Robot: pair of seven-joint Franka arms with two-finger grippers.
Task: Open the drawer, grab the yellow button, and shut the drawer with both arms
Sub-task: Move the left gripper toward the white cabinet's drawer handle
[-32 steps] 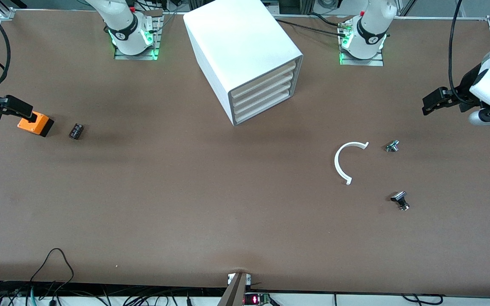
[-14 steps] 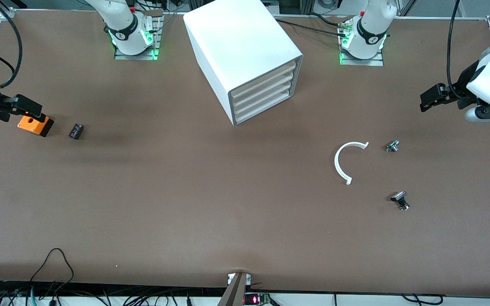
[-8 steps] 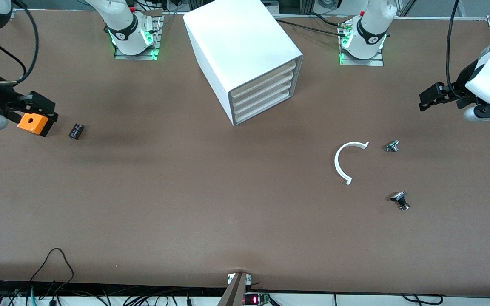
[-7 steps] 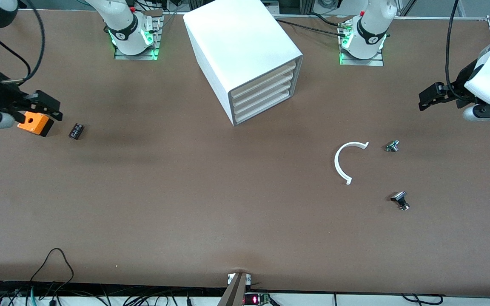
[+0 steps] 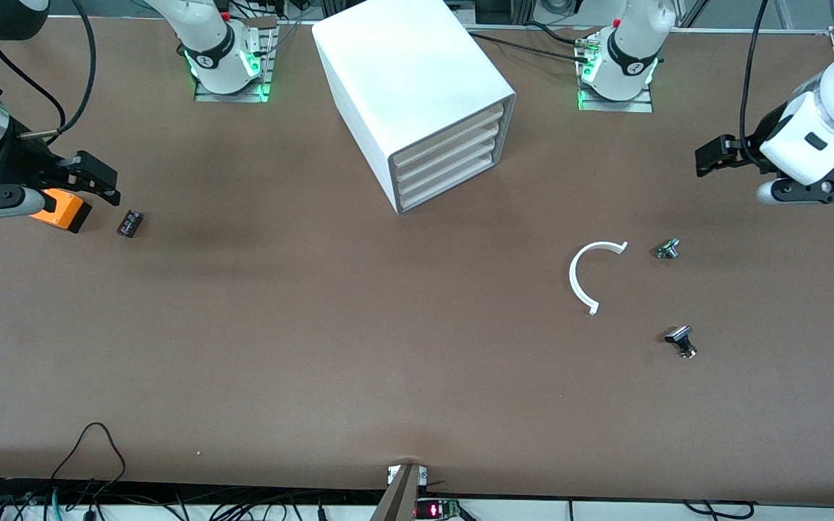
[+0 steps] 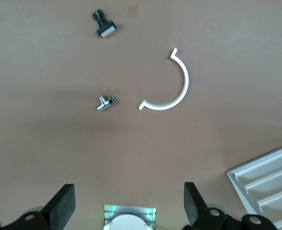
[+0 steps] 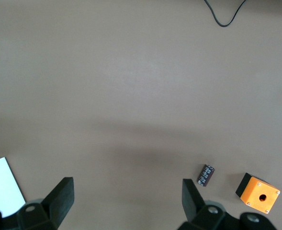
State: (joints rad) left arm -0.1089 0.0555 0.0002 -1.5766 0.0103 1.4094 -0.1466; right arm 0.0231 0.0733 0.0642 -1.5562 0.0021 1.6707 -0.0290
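The white cabinet (image 5: 417,87) stands at the robots' edge of the table, between the two bases. Its uppermost drawer (image 5: 450,132) is shut, like the three beneath it. The cabinet's drawer fronts also show in the left wrist view (image 6: 267,184). The button is not in view. My left gripper (image 5: 708,155) is open and empty, up over bare table at the left arm's end; its fingers stand wide apart in the left wrist view (image 6: 126,207). My right gripper (image 5: 98,181) is open and empty over the orange box's edge, and shows wide apart in the right wrist view (image 7: 126,201).
An orange box with a hole (image 5: 64,210) (image 7: 258,192) and a small black block (image 5: 129,223) (image 7: 206,175) lie at the right arm's end. A white arc (image 5: 582,278) (image 6: 172,86), a small metal part (image 5: 667,249) and a black part (image 5: 681,340) lie toward the left arm's end.
Both grippers have moved toward the middle of the table. The right one passed over the orange box toward the black block; the left one moved toward the cabinet. Nothing on the table moved.
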